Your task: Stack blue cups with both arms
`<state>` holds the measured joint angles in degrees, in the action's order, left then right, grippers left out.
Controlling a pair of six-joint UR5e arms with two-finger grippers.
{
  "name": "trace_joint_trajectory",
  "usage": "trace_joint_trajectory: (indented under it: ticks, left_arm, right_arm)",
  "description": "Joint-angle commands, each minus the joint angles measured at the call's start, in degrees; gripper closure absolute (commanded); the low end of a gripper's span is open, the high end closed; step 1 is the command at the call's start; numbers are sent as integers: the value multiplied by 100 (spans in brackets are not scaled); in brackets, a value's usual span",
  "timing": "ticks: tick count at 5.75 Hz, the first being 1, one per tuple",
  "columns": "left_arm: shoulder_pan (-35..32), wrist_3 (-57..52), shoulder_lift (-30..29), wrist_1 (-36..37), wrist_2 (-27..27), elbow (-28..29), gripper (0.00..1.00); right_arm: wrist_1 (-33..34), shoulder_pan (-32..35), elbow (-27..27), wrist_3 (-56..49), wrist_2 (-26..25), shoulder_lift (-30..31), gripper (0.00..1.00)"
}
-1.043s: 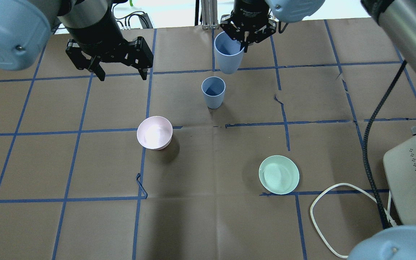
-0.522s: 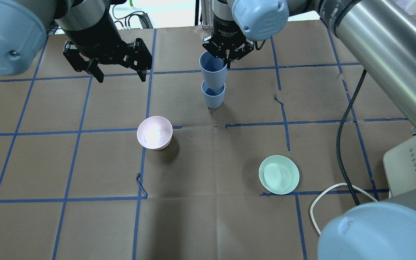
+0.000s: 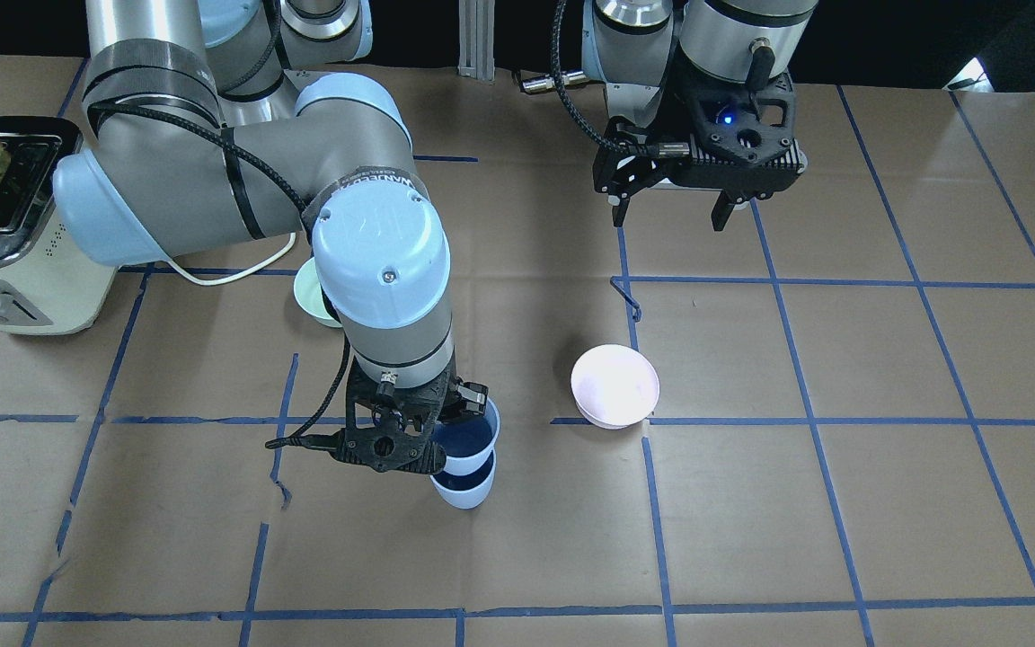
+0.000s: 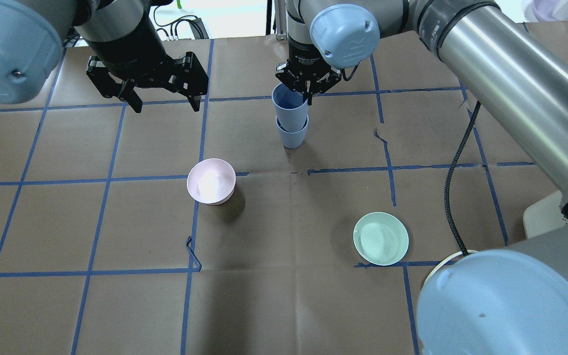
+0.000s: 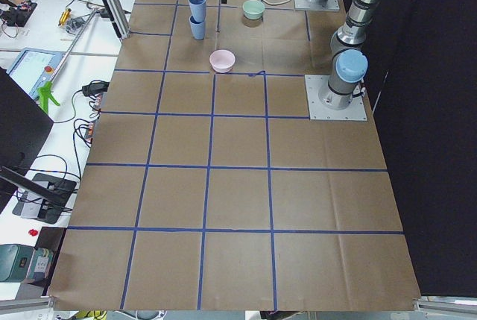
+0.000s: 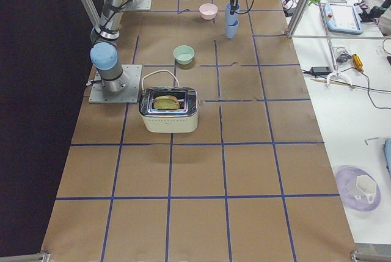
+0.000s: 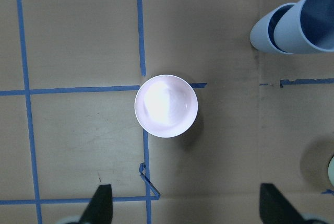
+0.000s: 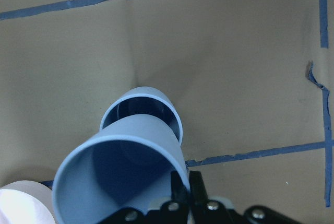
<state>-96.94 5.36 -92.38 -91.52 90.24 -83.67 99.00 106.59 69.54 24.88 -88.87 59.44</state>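
Two pale blue cups stand near the table's far middle. The lower cup (image 4: 292, 138) rests on the paper. The upper cup (image 4: 290, 104) sits partly inside it, tilted a little. My right gripper (image 4: 307, 92) is shut on the upper cup's rim, one finger inside the cup. The right wrist view shows the upper cup (image 8: 120, 182) nested in the lower cup (image 8: 142, 108). The pair also shows in the front view, upper cup (image 3: 469, 440) over lower cup (image 3: 464, 492). My left gripper (image 4: 163, 105) is open and empty, hovering to the left of the cups.
A pale pink bowl (image 4: 211, 181) sits left of centre and shows below my left gripper (image 7: 166, 106). A mint-green bowl (image 4: 380, 238) sits right of centre. A toaster (image 6: 169, 110) with a white cable (image 3: 230, 270) stands at my near right.
My right gripper moved left and down with the held cup, and the cup now sits partly inside the standing cup. My left gripper has barely moved.
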Motion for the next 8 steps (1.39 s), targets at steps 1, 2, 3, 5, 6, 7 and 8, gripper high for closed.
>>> trace_joint_trajectory:
  ticks: [1, 2, 3, 5, 6, 7, 8]
  left_arm:
    - [0, 0, 9, -7, -6, 9, 1]
    - [0, 0, 0, -7, -6, 9, 1]
    - [0, 0, 9, -7, -6, 9, 1]
    - [0, 0, 9, -15, -6, 9, 1]
    - [0, 0, 9, -15, -6, 9, 1]
    - [0, 0, 9, -15, -15, 9, 1]
    - [9, 0, 9, -15, -7, 9, 1]
  right_arm:
    - [460, 2, 305, 0, 1, -11, 91]
    - [506, -6, 297, -9, 1, -29, 91]
    - [741, 2, 297, -1, 1, -38, 91]
    - [744, -15, 289, -44, -8, -38, 0]
    - [726, -50, 202, -53, 1, 14, 0]
    - [422, -163, -130, -88, -16, 137, 0]
    - [-338, -313, -464, -210, -51, 355, 0]
